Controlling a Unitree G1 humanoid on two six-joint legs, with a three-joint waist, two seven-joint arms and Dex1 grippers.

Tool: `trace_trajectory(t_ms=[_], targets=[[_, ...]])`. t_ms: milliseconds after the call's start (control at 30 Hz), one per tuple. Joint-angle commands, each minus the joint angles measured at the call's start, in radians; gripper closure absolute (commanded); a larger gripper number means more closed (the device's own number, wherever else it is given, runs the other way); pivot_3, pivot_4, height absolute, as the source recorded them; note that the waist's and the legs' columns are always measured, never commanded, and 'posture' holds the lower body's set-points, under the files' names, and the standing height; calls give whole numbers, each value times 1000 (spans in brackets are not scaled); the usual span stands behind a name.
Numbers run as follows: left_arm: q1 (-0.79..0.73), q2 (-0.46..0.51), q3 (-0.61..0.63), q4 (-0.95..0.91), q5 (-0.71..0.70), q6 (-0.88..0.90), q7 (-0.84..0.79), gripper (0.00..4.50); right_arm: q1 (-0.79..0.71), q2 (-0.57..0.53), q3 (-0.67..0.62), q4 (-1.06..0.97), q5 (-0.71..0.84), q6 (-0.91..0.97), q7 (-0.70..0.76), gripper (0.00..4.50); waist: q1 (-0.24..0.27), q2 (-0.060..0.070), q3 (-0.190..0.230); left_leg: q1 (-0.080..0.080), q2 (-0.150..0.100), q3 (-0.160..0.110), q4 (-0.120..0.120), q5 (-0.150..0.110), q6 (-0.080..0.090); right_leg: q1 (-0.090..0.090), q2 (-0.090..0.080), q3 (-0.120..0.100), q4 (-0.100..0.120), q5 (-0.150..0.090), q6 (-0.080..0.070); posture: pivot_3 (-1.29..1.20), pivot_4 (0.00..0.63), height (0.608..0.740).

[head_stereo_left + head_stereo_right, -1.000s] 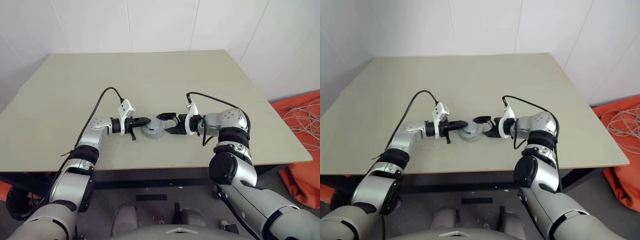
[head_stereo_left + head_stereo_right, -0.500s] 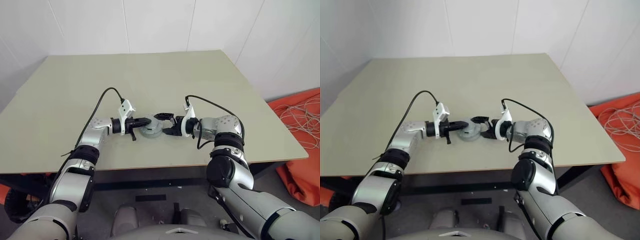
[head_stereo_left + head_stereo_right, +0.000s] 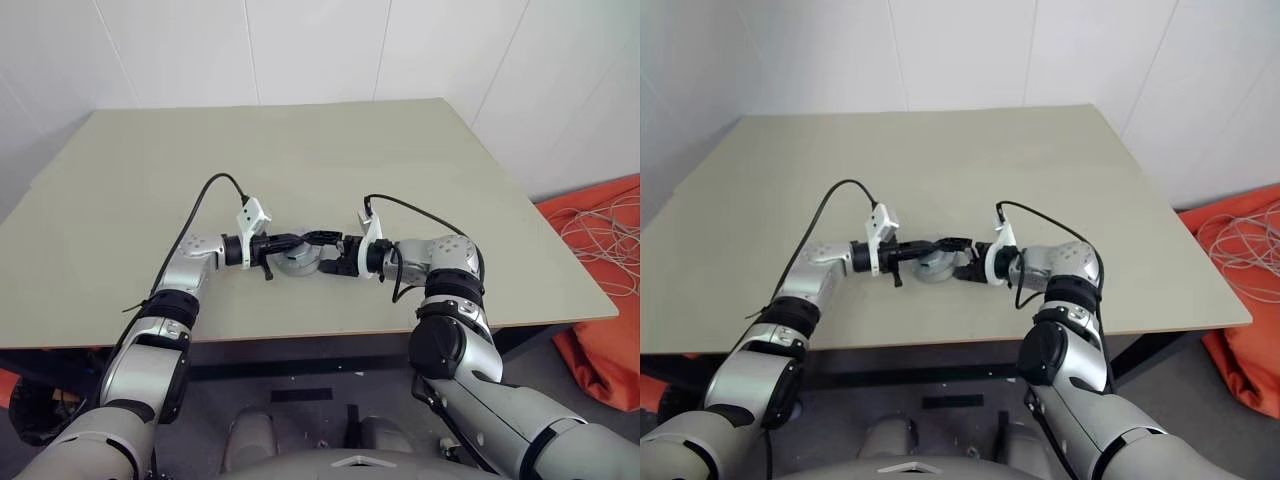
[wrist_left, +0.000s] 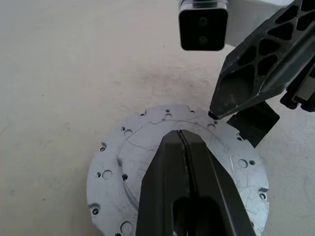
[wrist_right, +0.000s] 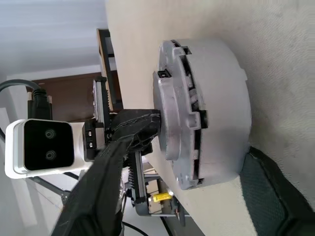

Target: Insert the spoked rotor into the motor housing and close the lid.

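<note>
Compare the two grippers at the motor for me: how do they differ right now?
The left gripper is shut, fingers pressed together; the right gripper is open. The left gripper's tip lies over the middle of the lid; the right gripper straddles the motor, one finger at the lid's edge, the other beside the housing. They reach in from opposite sides. Both have black fingers and meet at the same motor on the table.

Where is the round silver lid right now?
The lid sits on the motor housing near the table's middle, between the left pincer and the right pincer.
</note>
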Motion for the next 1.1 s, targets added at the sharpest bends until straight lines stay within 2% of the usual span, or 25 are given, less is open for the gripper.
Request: trace_trajectory(t_ms=[33,133,233,533,767,967,1100], targets=[[13,-4,-15,-8,10,9,-7,4500,-27,14,-8,-33,67,-3,12,1567,0,0,0,0,0,0,0,0,0,0,0,0,0,0,0,0,0,740],[17,-4,-14,-12,11,11,-8,4500,-27,16,-10,-37,72,-7,8,2569,0,0,0,-1,0,0,0,0,0,-1,0,0,0,0,0,0,0,740],[19,-4,-12,-15,11,13,-8,4500,-26,21,-4,-51,83,-1,8,3386,0,0,0,-1,0,0,0,0,0,-1,0,0,0,0,0,0,0,740],[16,-3,-6,-10,10,12,-4,4500,-26,29,-13,-81,92,35,3,3431,1,0,0,-4,0,0,0,0,0,-4,0,0,0,0,0,0,0,740],[27,-20,77,-106,-72,76,75,4500,-19,22,-28,-80,88,18,-3,3431,1,0,0,-8,0,0,0,0,0,-7,0,0,0,0,0,0,0,740],[148,-13,161,-453,-226,306,173,4500,-9,12,-41,-73,89,-2,-12,3431,3,0,0,-11,0,-1,1,0,0,-12,0,-3,1,1,0,0,0,740],[286,-16,266,-732,-385,508,312,4500,-4,10,-43,-67,88,-14,-15,3431,0,0,0,-11,0,-1,1,0,0,-12,0,-3,0,1,0,0,0,740]])
